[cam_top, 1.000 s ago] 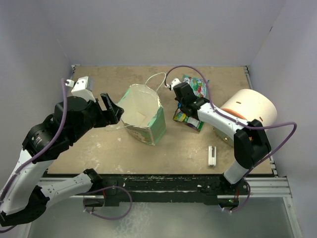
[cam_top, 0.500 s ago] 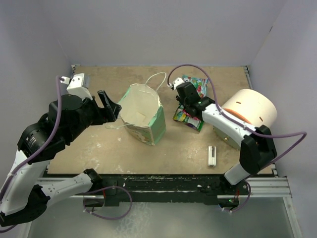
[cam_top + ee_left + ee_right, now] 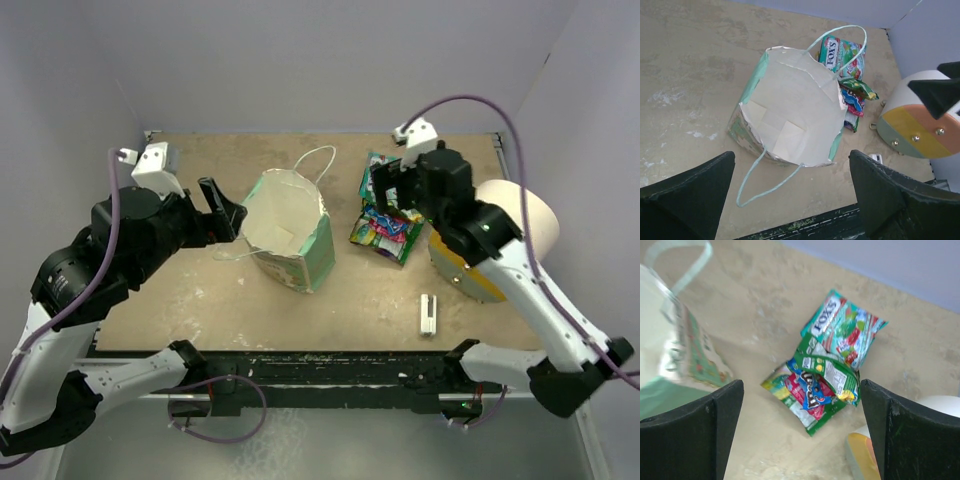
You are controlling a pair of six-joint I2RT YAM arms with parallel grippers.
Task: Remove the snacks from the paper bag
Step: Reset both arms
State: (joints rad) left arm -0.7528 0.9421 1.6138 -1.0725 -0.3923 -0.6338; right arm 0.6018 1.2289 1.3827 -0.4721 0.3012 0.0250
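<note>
Tan table [image 3: 200,300] from above: paper bag [image 3: 290,225] stands open at centre, snacks [image 3: 385,225] piled just right of it. Left wrist: left gripper [image 3: 792,151] spread wide, facing the bag's mouth. Right wrist: right gripper [image 3: 801,382] spread wide above the snacks, gripping nothing.

Walls: pale lavender-grey panels; back wall [image 3: 320,60], left wall [image 3: 60,90] and right wall [image 3: 600,110] box in the table on three sides.
Tabletop [image 3: 190,300]: tan board, worn, with white scuffs and grey smudges.
Table edging: thin light metal strips along the left and right sides.
Near edge: black rail [image 3: 330,366], paint chipped, with silver aluminium framing [image 3: 545,372] beside it.
Light: even and diffuse, only soft shadows on the board.
Windows: none in view.
</note>
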